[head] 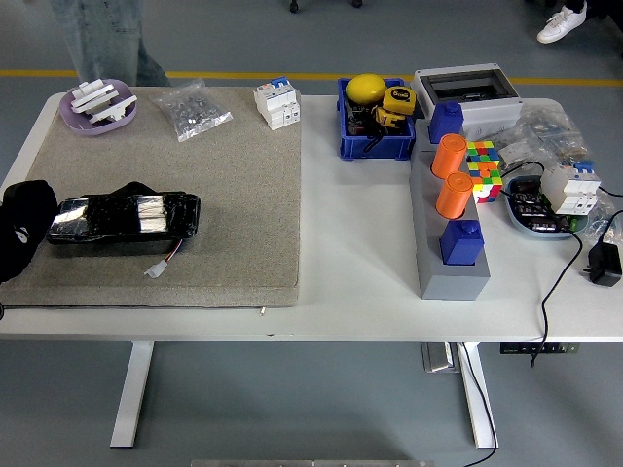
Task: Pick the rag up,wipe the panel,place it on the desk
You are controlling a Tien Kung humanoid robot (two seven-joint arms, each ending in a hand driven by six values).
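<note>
We see the left hand (21, 229) come in at the left edge of the table (360, 253), a black shape resting at the edge of the coarse grey mat (195, 195); we cannot tell how it is held, since only a dark mass shows. The right hand is out of view.

The black panel (125, 218), wrapped in glossy film, lies flat on the mat at about 3 o'clock from the hand, its near end touching or just beside it. A dark crumpled bit, perhaps the rag (131, 191), shows at the panel's far edge, at roughly 2 o'clock from the hand; we cannot tell for certain. A small white connector on thin wires (161, 265) trails from the panel at its 5 o'clock.

At the mat's 12 o'clock edge sit a purple dish (97, 105), a clear bag of small parts (192, 109) and a white breaker (276, 103). A person's legs (107, 39) stand at the far side, at 11 o'clock, well apart from the panel.
</note>
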